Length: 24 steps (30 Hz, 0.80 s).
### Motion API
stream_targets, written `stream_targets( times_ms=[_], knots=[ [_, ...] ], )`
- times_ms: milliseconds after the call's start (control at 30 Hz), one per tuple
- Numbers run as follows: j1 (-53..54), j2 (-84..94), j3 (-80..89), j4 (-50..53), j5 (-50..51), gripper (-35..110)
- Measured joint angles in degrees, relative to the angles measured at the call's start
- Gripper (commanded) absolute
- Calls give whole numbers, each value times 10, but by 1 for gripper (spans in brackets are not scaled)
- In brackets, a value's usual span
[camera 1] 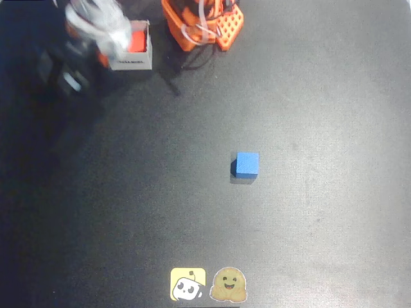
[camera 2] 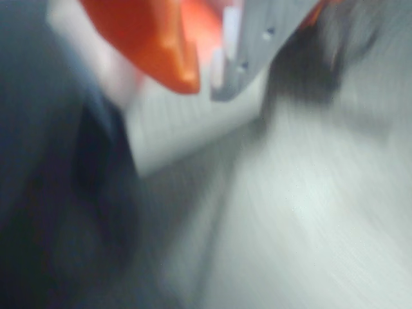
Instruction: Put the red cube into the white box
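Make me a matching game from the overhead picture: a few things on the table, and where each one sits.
Things:
1. blue cube
2. white box
3. two stickers
4. orange arm base

Places:
A. bottom edge, near the middle
B. top left
C. top edge, near the middle
D. out on the dark table, a little right of centre

Pairs: 1-D, 2-B, 3-A, 4-C

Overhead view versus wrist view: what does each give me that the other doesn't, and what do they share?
Overhead alone: the blue cube mid-table, two stickers at the bottom edge, the orange arm base, and red inside the white box, likely the red cube. Wrist alone: a blurred close-up of the gripper fingers. Both: the white box and dark table.
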Motion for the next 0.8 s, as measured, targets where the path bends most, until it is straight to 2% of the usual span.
stream_targets(
  times_ms=[100,200,333,467,800],
  knots=[
    [-143,-1,0,-78,6,0],
    [-278,-3,8,-157,55,0],
    [-380,-3,35,-221,83,0],
    [-419,56,98,-234,95,0],
    [-431,375,361,-232,96,0]
  ],
)
